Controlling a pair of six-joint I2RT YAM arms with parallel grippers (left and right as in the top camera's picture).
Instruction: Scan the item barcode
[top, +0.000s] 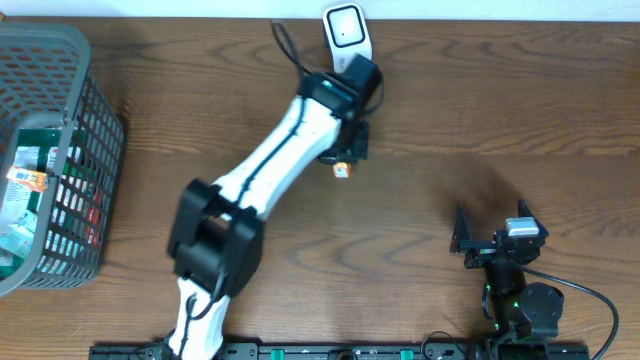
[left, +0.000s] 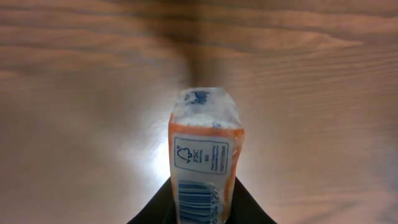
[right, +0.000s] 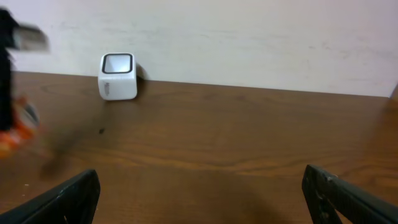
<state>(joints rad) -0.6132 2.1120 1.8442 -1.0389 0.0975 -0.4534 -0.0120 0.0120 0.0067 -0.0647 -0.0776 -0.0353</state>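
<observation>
1. Holding is confirmed: the left gripper is closed narrowly on the lower end of the packet, which is kept above the table, well in front of the scanner.
2. The right gripper is spread wide, and nothing is held in it.
3. The packet is judged light and soft-walled, with a crimped top; it could be crushed by a hard squeeze.
4. A grip low on the flat sides is advised, so the barcode is left uncovered; part of it appears hidden at the fingers, though the view is cropped there.

barcode of packet cut off at bottom edge, basket cropped at left
</observation>
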